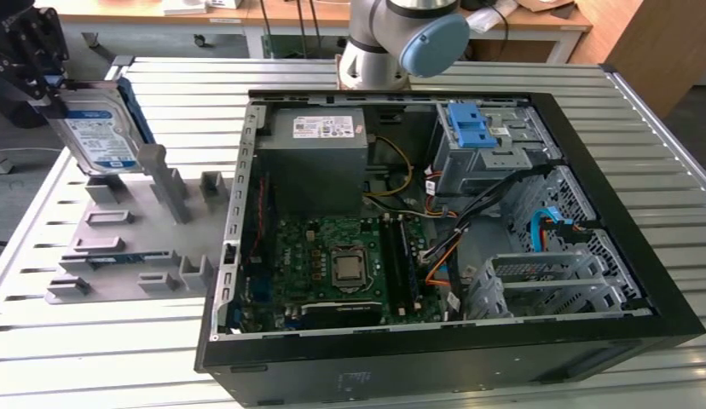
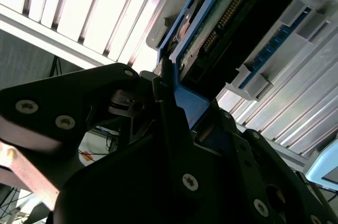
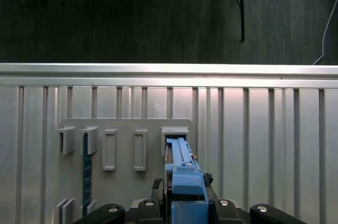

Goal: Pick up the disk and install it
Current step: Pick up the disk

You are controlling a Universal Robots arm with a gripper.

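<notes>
Standing on edge at the exterior view's far left, the disk (image 1: 100, 136), a flat silver hard drive with a white-and-blue label in a blue plastic carrier, is pinched at its upper end by the black gripper (image 1: 49, 89), with the jaws pressed onto its two sides. Its long axis runs steeply down from the jaws, slightly tilted. Its lower end sits at an upright slot of the grey moulded fixture plate (image 1: 125, 230); whether it is clear of that slot cannot be told. Bare slatted aluminium table (image 1: 182, 85) is seen around it. Well apart, toward the exterior view's right, the open black computer case (image 1: 632, 213) is laid. The case's left wall and the grey power-supply box (image 1: 319, 153) are placed between the disk and the metal drive cage with the blue latch (image 1: 481, 128).
</notes>
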